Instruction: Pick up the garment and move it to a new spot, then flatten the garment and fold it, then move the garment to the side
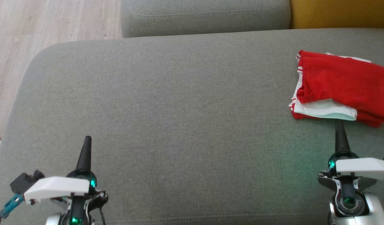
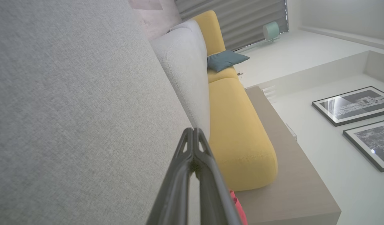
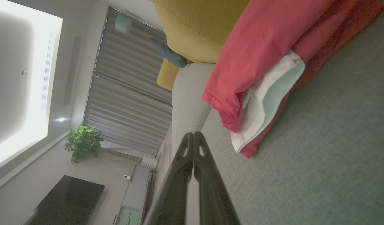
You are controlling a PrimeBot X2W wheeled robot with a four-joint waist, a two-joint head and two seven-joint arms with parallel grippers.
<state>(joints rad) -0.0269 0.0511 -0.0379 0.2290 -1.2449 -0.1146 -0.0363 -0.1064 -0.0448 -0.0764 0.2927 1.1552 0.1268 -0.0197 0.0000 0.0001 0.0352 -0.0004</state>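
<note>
Both of my end effectors are clenched on nothing, fingers pressed together. The garment lies bundled in red and white layers on the sofa, just ahead of my right end effector, its near hem almost at my tips. My left end effector is well apart from it, far off to that side.

The main risk, as I judge it, is the near hem. A white layer sticks out from under the red one right in front of my right tips. If I go forward with the fingers pressed together, I would plough into that edge, shove the bundle away and rumple the layers instead of gripping them.

If I open and pinch too shallowly, I may catch the top layer alone. Lifting would then peel the bundle apart and leave the rest dragging on the sofa.

The cloth is soft and loose, so a quick lift could let it slip out. It also runs off to the right past what my head camera covers, so I cannot tell how much sofa lies beyond it.
</note>
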